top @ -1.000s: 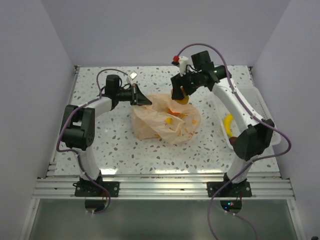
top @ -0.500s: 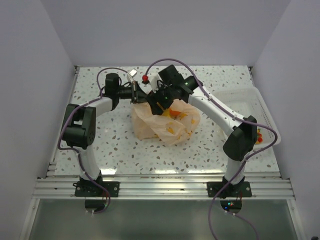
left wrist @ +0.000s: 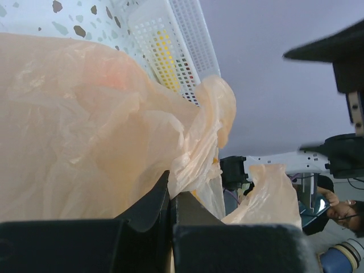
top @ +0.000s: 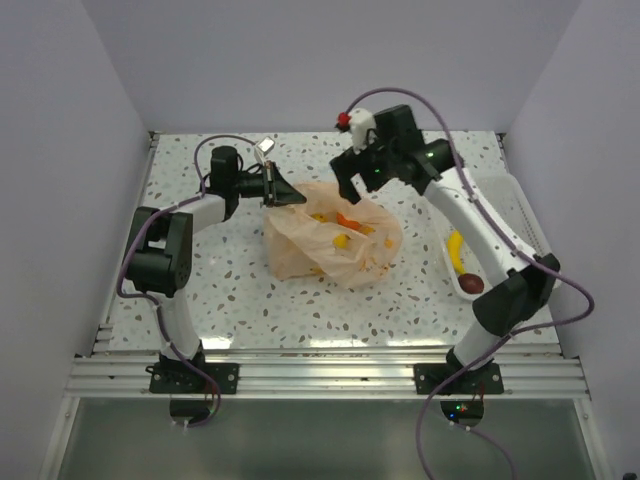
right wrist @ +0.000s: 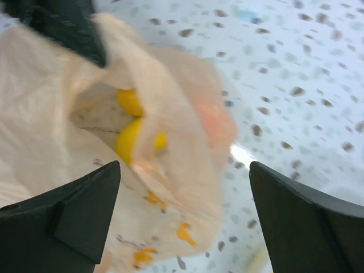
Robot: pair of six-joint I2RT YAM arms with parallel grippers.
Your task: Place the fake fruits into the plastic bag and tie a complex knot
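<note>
Over the tabletop, your left tool grips the plastic bag by its rim: hold it wide while your open right tool fetches the banana.

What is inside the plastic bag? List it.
Through the open mouth of the plastic bag: yellow fruits and an orange piece. Its crumpled film hides whatever lies deeper.

You have one peach-orange plastic bag. Inside it you can count at least two yellow fruit pieces and one orange piece; any others are hidden. One white tray holds one yellow banana and one dark plum. That makes five fruits in view.
</note>
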